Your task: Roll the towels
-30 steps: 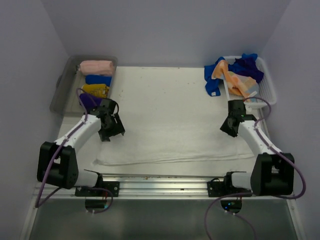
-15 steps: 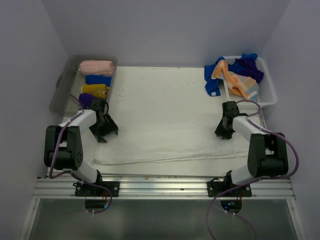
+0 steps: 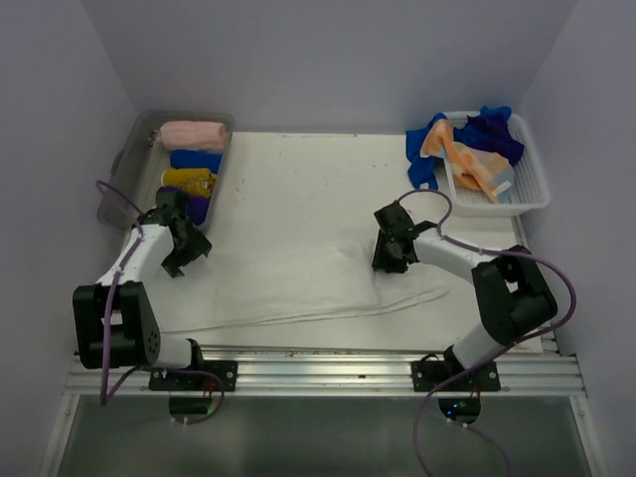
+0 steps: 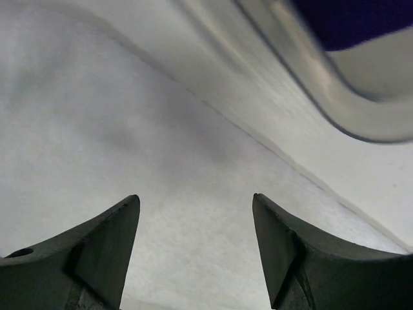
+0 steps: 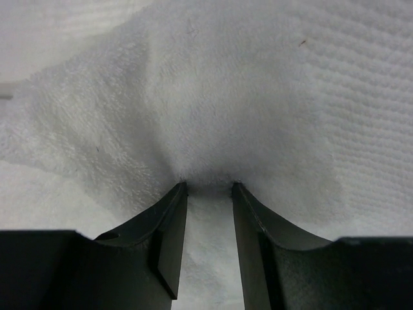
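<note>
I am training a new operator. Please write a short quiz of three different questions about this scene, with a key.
1. True or false: the right hand pinches a fold of the white towel.
2. Which rolled towel lies farthest back in the grey tub? A pink, B yellow, C purple.
3. Fill in: the left hand stands ____ and holds nothing.
Key: 1 false; 2 A, the pink towel; 3 open.

Left arm bent sharply at the elbow, left gripper (image 4: 195,206) tipped downward – jaws standing wide apart, nothing between them. Right arm's forearm stretches inward toward the other arm; right gripper (image 5: 208,188) angled low, jaws drawn close, pressing on the white towel (image 5: 219,110).
</note>
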`<action>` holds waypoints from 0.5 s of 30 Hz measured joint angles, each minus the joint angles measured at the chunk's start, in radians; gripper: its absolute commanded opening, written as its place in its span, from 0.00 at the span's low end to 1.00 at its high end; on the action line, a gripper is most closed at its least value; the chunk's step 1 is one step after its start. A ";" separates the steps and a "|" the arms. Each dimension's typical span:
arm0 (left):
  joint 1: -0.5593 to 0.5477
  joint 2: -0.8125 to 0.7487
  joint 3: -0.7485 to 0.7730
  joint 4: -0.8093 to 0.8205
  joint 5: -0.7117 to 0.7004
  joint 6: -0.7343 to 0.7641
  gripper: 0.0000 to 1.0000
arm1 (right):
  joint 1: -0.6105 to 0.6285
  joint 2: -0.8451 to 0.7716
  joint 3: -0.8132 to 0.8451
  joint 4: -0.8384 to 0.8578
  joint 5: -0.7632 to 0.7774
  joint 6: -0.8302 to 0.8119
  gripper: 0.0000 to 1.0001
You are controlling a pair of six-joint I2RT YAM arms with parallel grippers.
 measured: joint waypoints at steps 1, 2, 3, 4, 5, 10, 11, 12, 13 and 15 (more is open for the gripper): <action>-0.016 -0.011 0.008 -0.005 -0.006 0.000 0.75 | 0.016 -0.004 0.003 -0.015 0.001 0.001 0.42; -0.043 -0.017 0.021 -0.010 -0.013 -0.001 0.75 | 0.031 -0.012 0.006 -0.034 0.006 0.000 0.46; -0.078 -0.017 0.034 -0.012 -0.018 -0.001 0.75 | 0.034 -0.031 0.006 -0.058 0.016 -0.004 0.46; -0.119 -0.013 0.044 -0.011 -0.025 -0.002 0.75 | 0.023 -0.057 0.006 -0.088 0.031 -0.013 0.46; -0.155 -0.009 0.050 -0.010 -0.023 -0.002 0.75 | -0.001 -0.090 0.006 -0.113 0.039 -0.018 0.46; -0.245 0.044 0.048 -0.006 -0.004 -0.001 0.75 | -0.273 -0.278 -0.007 -0.153 0.059 -0.078 0.45; -0.245 0.062 0.046 -0.006 -0.005 -0.001 0.75 | -0.300 -0.294 -0.010 -0.163 0.066 -0.086 0.44; -0.242 0.079 0.043 -0.006 -0.004 -0.001 0.75 | -0.307 -0.298 -0.013 -0.172 0.070 -0.093 0.43; -0.240 0.093 0.038 -0.003 -0.003 -0.001 0.75 | -0.305 -0.291 -0.022 -0.174 0.066 -0.099 0.41; -0.238 0.116 0.024 0.000 -0.003 -0.002 0.76 | -0.298 -0.257 -0.043 -0.179 0.048 -0.103 0.35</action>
